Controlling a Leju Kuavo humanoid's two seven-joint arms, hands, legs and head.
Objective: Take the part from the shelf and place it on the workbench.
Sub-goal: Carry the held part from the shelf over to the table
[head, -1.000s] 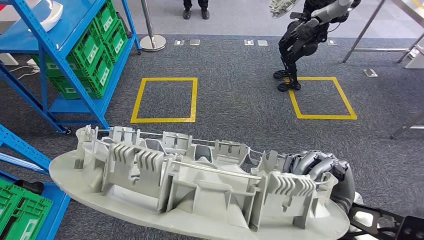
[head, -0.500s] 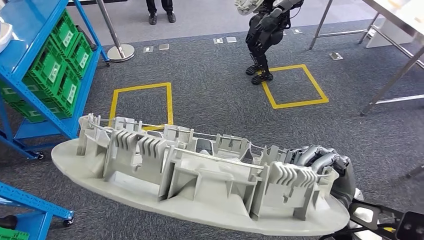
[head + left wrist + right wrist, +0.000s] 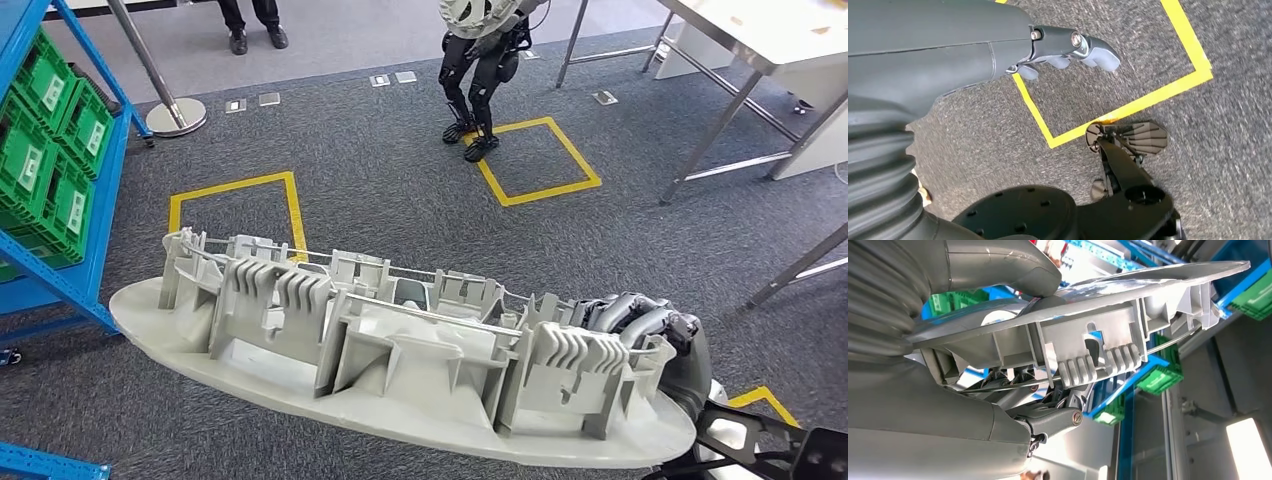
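My right hand [image 3: 640, 325] grips the long grey part [image 3: 390, 360] at its right end, fingers curled over the ribbed upper edge and the thumb [image 3: 998, 262] pressed on the smooth face; the part hangs in the air in front of me, above the grey carpet [image 3: 380, 170]; its long axis runs almost level across my view, the free end pointing left toward the blue shelf [image 3: 60, 260] with green crates [image 3: 45, 150], the ribbed side up; my left hand [image 3: 1068, 47] holds nothing, its fingers loosely extended over a yellow floor square [image 3: 1128, 105]; another robot [image 3: 480, 60] stands beyond; a workbench [image 3: 770, 45] stands at the far right.
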